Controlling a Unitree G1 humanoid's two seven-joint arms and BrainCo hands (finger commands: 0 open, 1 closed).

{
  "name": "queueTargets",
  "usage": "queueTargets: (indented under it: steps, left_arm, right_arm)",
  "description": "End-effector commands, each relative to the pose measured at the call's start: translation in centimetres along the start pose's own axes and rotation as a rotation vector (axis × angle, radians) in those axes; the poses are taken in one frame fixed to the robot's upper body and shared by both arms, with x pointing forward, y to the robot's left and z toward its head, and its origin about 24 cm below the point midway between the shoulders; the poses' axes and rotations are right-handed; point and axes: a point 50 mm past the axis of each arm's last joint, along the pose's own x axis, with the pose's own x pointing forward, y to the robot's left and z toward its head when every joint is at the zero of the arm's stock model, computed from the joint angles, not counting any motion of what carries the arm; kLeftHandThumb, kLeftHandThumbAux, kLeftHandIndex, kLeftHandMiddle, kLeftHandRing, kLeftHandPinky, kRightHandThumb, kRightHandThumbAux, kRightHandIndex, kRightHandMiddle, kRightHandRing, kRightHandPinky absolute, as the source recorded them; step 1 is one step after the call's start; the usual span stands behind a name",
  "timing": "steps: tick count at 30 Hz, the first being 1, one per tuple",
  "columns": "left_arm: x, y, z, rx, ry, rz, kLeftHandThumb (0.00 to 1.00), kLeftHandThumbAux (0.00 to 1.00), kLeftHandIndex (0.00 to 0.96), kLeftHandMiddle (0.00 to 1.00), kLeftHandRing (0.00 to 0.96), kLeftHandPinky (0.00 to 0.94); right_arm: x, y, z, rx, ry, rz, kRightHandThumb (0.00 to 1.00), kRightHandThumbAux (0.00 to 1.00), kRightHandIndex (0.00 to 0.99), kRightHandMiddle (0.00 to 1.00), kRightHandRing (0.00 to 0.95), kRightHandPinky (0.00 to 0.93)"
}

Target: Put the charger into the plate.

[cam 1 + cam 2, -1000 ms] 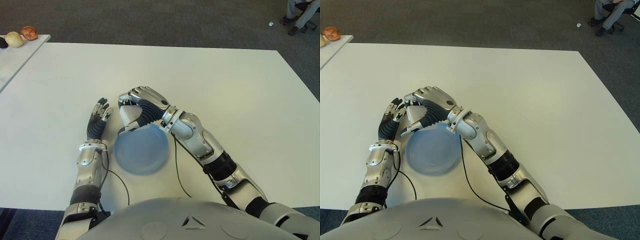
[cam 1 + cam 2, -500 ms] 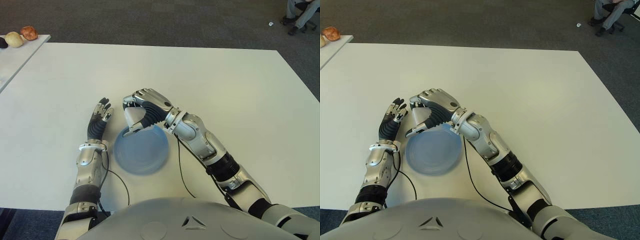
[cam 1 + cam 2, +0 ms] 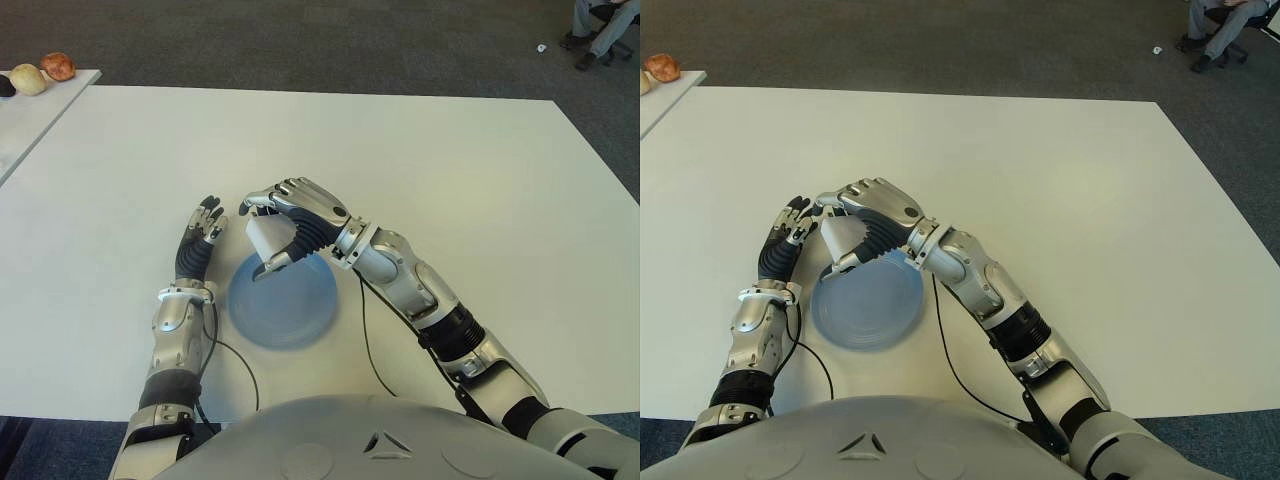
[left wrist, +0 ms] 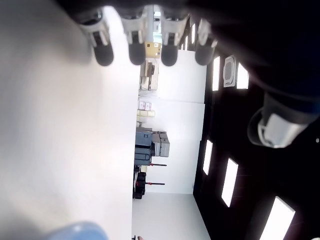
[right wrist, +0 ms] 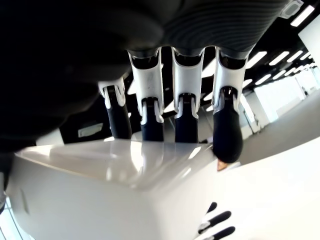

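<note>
I have the right hand (image 3: 290, 215) clasped around the white charger (image 3: 268, 237), its fingers (image 5: 186, 112) curled over the top face of the block in the right wrist view, thumb underneath. The charger hangs above the rim of the blue plate (image 3: 290, 310), at about the plate's 11 o'clock edge; it is up in the hand, not lying in the plate. From the eye views I cannot tell whether the thumb tip touches the plate rim.

The plate sits on the white table (image 3: 450, 180) close to the robot's near edge. My left hand (image 3: 196, 240) shows just beside the plate at its 10 o'clock, fingers stretched out straight and holding nothing; the left wrist view shows the four fingertips extended over the bare table.

At 10 o'clock from the plate, well apart, a second table (image 3: 30, 115) carries a few rounded objects (image 3: 45, 70). At far 1 o'clock, a seated person's legs (image 3: 598, 25) show on the carpet.
</note>
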Motion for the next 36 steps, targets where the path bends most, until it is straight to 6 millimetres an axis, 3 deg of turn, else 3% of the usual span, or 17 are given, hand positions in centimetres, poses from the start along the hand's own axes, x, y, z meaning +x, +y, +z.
queueTargets:
  steps: [1, 8, 32, 36]
  left_arm:
    - [-1.9, 0.1, -2.6, -0.032, 0.152, 0.016, 0.000, 0.453, 0.000, 0.071, 0.043, 0.020]
    - [-2.0, -0.2, -2.0, -0.032, 0.151, 0.021, 0.000, 0.452, 0.000, 0.079, 0.050, 0.028]
    - [-2.5, -1.0, -0.9, -0.014, 0.162, 0.031, 0.000, 0.444, 0.000, 0.093, 0.048, 0.000]
    - [-2.5, 0.1, -2.3, -0.020, 0.205, 0.036, 0.000, 0.453, 0.000, 0.092, 0.054, 0.003]
  right_arm:
    - [-0.2, -0.7, -0.1, -0.004, -0.012, 0.037, 0.236, 0.223, 0.016, 0.020, 0.018, 0.018]
    - [-0.1, -1.1, 0.0, -0.032, -0.024, 0.038, 0.228, 0.175, 0.000, 0.001, 0.001, 0.001]
    - [-0.3, -1.8, 0.1, 0.008, -0.017, 0.041, 0.194, 0.169, 0.000, 0.000, 0.000, 0.000]
    - [0.2, -2.3, -0.3, 0.024, 0.012, -0.014, 0.168, 0.180, 0.000, 0.000, 0.000, 0.000]
